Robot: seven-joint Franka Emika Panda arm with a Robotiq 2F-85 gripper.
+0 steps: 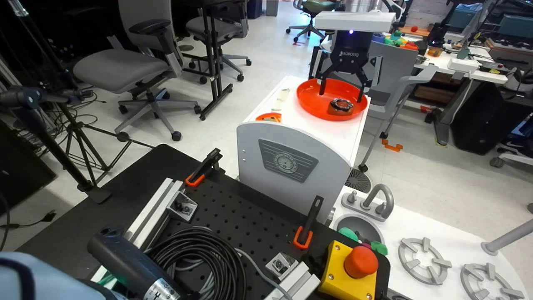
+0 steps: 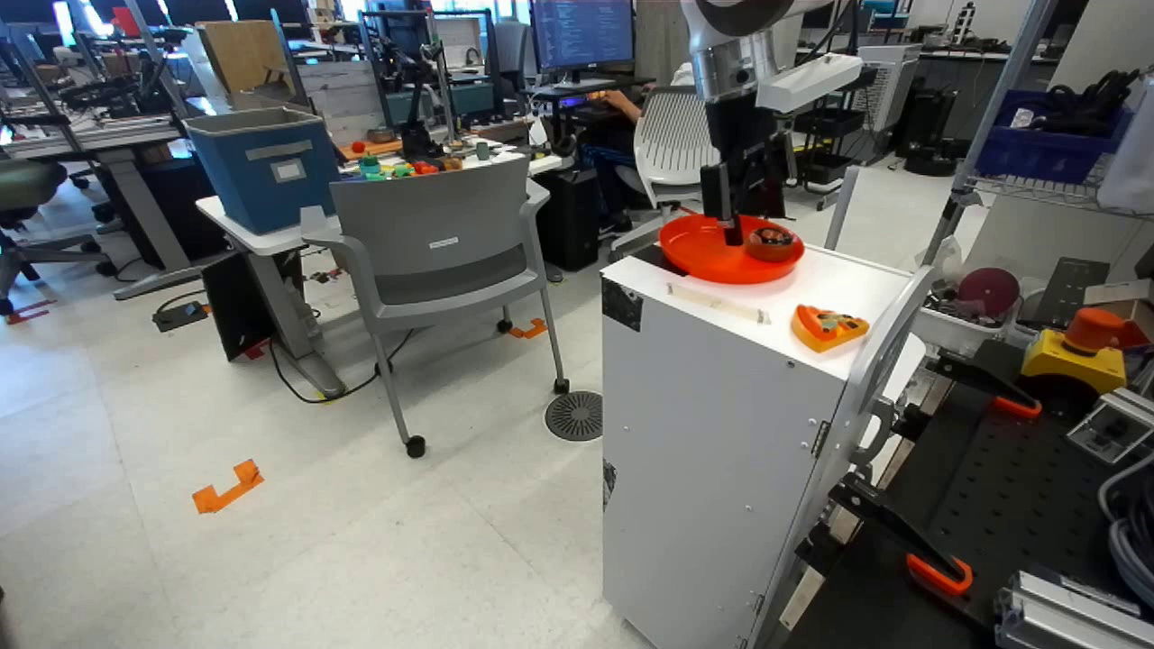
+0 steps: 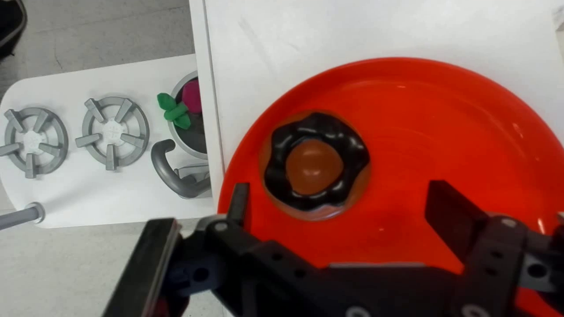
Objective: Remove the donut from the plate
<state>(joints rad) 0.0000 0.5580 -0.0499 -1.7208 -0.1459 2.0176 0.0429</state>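
Donut (image 3: 315, 165) is resting on the plate (image 3: 440, 123) near the worktop (image 3: 343, 31) edge facing the sink (image 1: 362, 226), while I am remotely holding the gripper (image 1: 340, 96) over the plate, jaws spread apart.

Robotics lab, part office. Lab signs: jointed grey-and-white robot arm (image 2: 735, 68), in both exterior views; flat black perforated board (image 1: 266, 233) with a black-and-orange clamp (image 1: 310, 221) at its edge; yellow box (image 1: 343, 279) topped by a domed red push button (image 1: 361, 261); loose coil of black cable (image 1: 229, 252); black tripod (image 1: 77, 129) with splayed legs. Office signs: dark-framed flat monitor (image 2: 584, 34), lines of text lit up; white-topped desk (image 2: 270, 242); grey swivel chair (image 1: 120, 68) on castors. Pale smooth floor (image 2: 406, 541), marked with angular orange tape (image 2: 233, 491). Also a toy kitchen (image 1: 416, 227): white rounded counter (image 3: 70, 86), curved grey tap (image 1: 389, 205), round grey burner grate (image 1: 434, 275), all three also in the wrist view.
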